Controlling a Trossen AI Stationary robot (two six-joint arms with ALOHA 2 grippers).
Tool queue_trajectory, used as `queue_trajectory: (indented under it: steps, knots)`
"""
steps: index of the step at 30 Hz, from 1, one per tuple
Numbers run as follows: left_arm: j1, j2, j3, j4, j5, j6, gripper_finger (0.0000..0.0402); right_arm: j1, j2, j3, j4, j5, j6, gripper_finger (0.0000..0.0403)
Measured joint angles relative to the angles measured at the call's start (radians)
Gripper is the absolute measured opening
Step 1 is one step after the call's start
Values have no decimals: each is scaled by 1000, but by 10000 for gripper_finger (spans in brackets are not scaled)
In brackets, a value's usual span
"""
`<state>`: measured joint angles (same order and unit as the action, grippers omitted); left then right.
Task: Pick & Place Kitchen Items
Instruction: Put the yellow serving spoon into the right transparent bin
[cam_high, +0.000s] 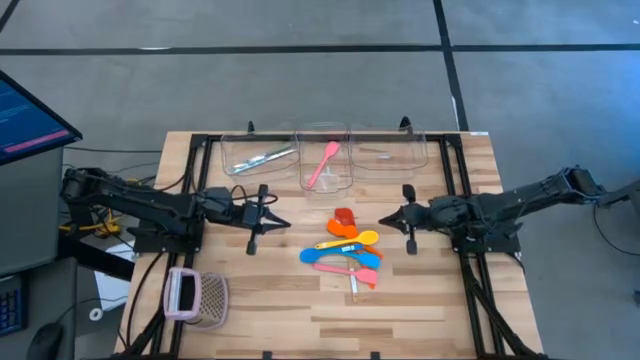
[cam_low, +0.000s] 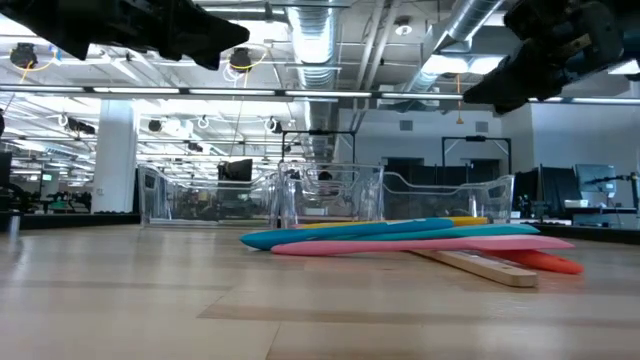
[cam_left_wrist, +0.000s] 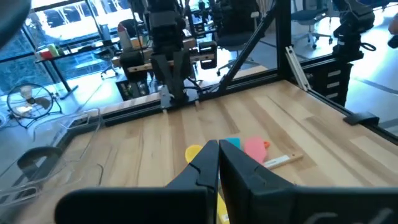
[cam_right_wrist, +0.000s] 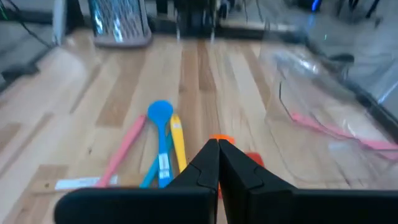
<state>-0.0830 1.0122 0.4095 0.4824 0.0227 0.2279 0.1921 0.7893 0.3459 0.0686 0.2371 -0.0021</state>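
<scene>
A pile of kitchen items (cam_high: 345, 257) lies at the table's middle: yellow, blue, pink and orange spoons and a red-headed spatula with a wooden handle, resting flat on the wood. In the right wrist view the blue spoon (cam_right_wrist: 160, 118), yellow spoon (cam_right_wrist: 178, 146) and pink spoon (cam_right_wrist: 124, 152) show. One pink spoon (cam_high: 323, 165) lies in the middle clear bin; silvery cutlery (cam_high: 262, 158) lies in the left bin. My left gripper (cam_high: 283, 222) hovers left of the pile, shut and empty. My right gripper (cam_high: 385, 218) hovers right of it, shut and empty.
Three clear bins (cam_high: 388, 150) stand in a row along the far edge. A pink-and-white mesh basket (cam_high: 198, 297) sits at the near left. Black frame rails (cam_high: 465, 170) run along the table's sides. Bare wood lies near the pile's near side.
</scene>
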Motion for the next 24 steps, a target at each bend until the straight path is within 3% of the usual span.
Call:
queue_trajectory:
  steps: [10, 24]
  knots:
    - [0, 0, 0, 1, 0, 0, 2, 1, 273, 273, -454, -3, 3, 0]
    - [0, 0, 0, 1, -38, 0, 2, 80, 495, 401, -563, 19, -8, 0]
